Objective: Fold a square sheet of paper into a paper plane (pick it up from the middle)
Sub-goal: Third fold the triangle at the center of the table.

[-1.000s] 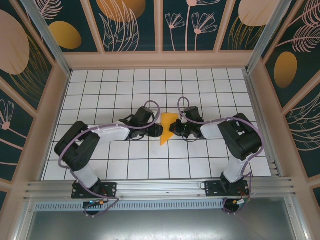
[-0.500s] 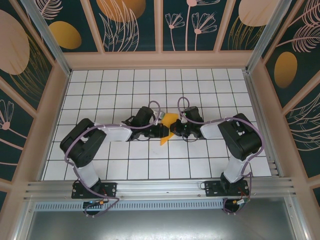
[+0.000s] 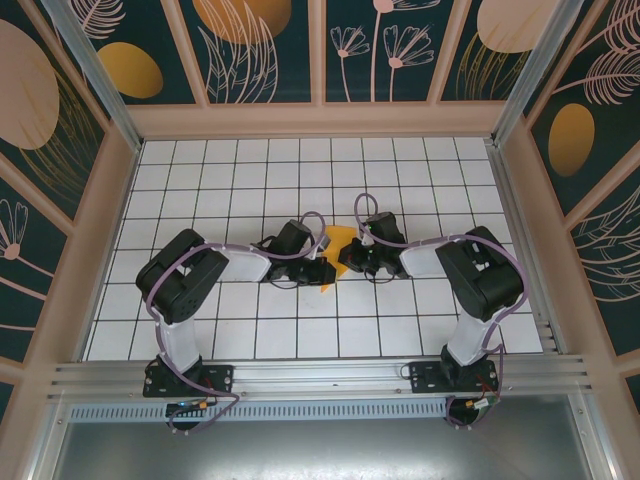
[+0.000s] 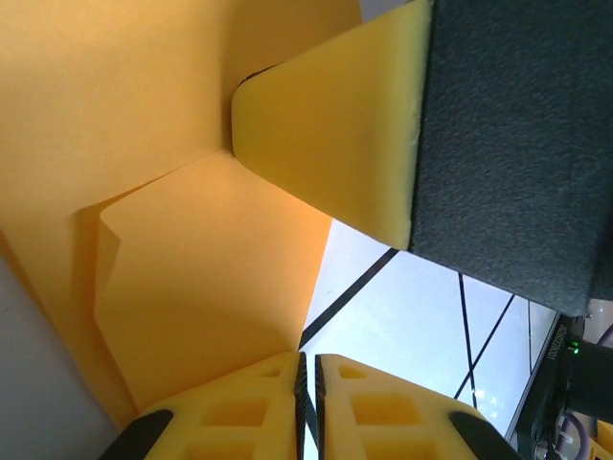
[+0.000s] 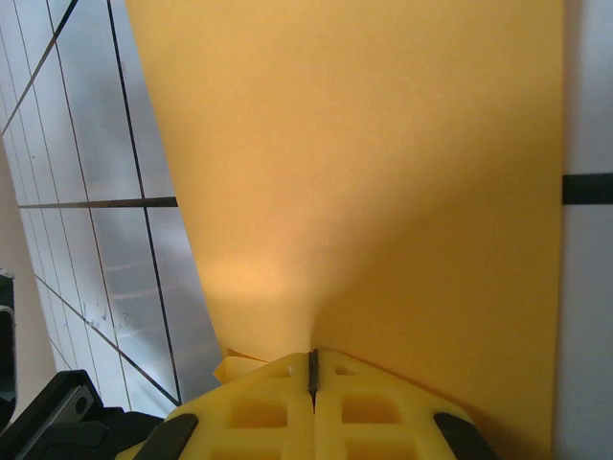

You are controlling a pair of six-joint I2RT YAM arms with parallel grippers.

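The square sheet of paper [image 3: 338,240], already partly folded, lies on the middle of the desk [image 3: 250,180], pinched by the right gripper only.

In the left wrist view the left gripper [image 4: 306,369] has its yellow fingertips slightly apart with a narrow gap between them. The corner of a folded-over flap of the paper [image 4: 192,268] ends beside the left fingertip, and bare tile shows in that gap, so no paper is clamped there. In the right wrist view the right gripper [image 5: 312,356] is closed tight. The paper [image 5: 364,172] fans out from its fingertips as one broad, smooth face, with the tiled desk showing past the sheet on both sides.

From above, the left gripper [image 3: 322,270] comes in from the left and the right gripper [image 3: 343,258] from the right, tips nearly facing each other with the sheet between them. The paper's long axis runs from the far side toward the arm bases, leaning slightly left at its near tip. The right gripper holds the wider far part, and the left is empty lower down, near the narrow end.

Neither arm is nearer, since both are at it. My judgement is that the next crease depends on the two grippers moving against each other across that axis without tearing the thin sheet.
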